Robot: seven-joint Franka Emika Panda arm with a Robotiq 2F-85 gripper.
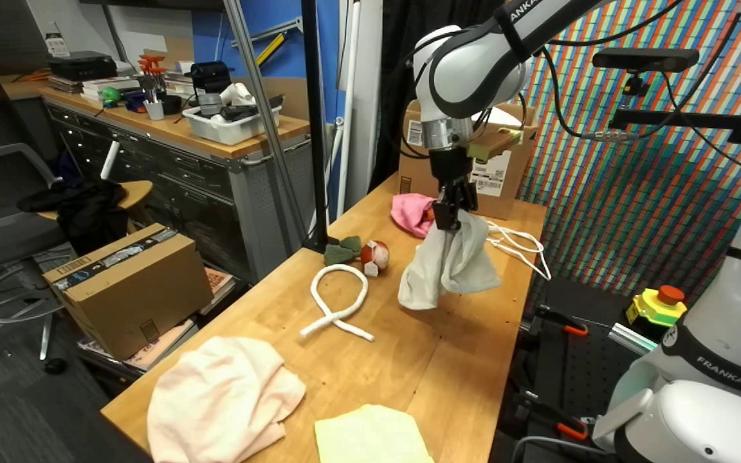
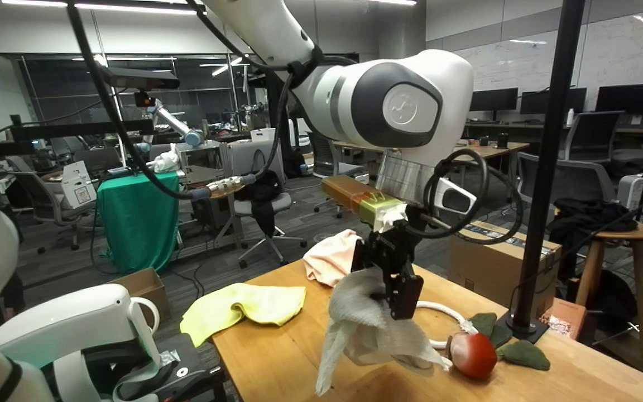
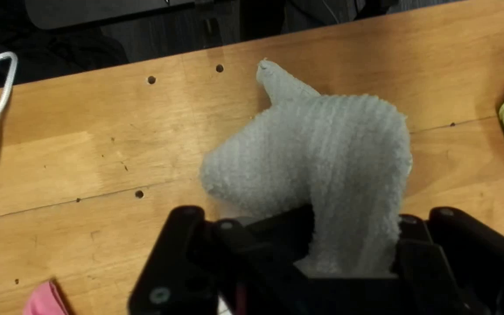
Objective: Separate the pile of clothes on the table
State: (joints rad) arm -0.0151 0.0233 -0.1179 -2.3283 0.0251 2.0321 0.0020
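In an exterior view the gripper (image 1: 457, 215) has its jaws closed on the white cloth (image 1: 467, 263), which hangs straight below them, long axis downward, over the worktop (image 1: 402, 373); the pink cloth (image 1: 409, 213) lies just beyond, toward the far end. In an exterior view the yellow cloth (image 2: 243, 307) overhangs the opposite end by its robot-side corner, the peach cloth (image 2: 330, 259) near that end's other corner. In the wrist view the white cloth points toward the robot-side edge; lowering it there, apart from the other 3, seems next. Whether its tip touches the worktop is hard to tell.

"FRANKA EMIKA" — on base band (image 1: 731, 372); "ANKA" — on arm strap (image 1: 525, 8); box lbls (image 1: 489, 177) illeg.
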